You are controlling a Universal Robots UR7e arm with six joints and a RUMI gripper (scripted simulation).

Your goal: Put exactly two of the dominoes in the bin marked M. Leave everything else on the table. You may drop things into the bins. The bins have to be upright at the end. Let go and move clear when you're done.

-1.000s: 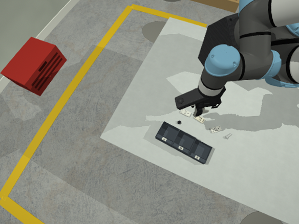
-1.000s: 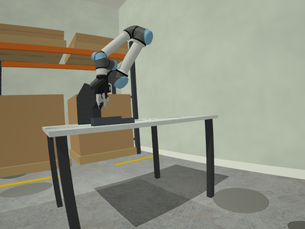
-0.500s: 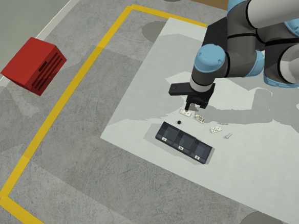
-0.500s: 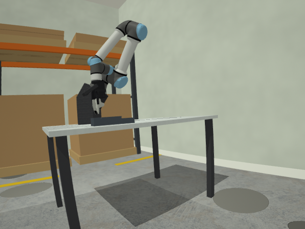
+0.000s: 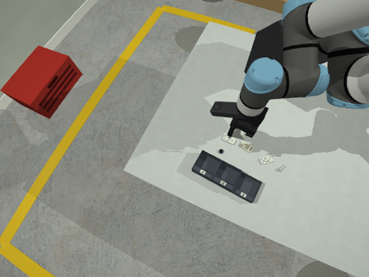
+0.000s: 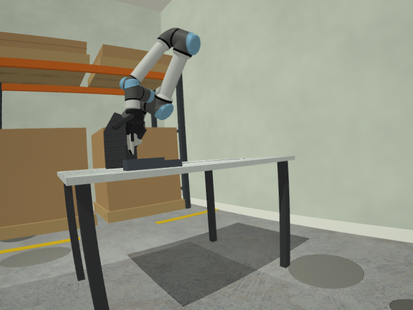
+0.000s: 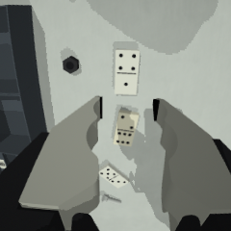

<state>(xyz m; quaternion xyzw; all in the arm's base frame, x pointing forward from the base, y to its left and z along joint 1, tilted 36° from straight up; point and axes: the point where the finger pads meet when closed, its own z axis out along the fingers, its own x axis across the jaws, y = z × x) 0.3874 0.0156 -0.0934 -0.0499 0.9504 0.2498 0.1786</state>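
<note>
On the worktop [image 5: 313, 206] I see three dominoes in a row beside the bin strip [image 5: 226, 176]: one domino [image 5: 229, 139] nearest the nut [image 5: 221, 151], the middle domino [image 7: 126, 128] below my parted jaws, the third domino [image 5: 266, 159] near a screw [image 5: 281, 168].
</note>
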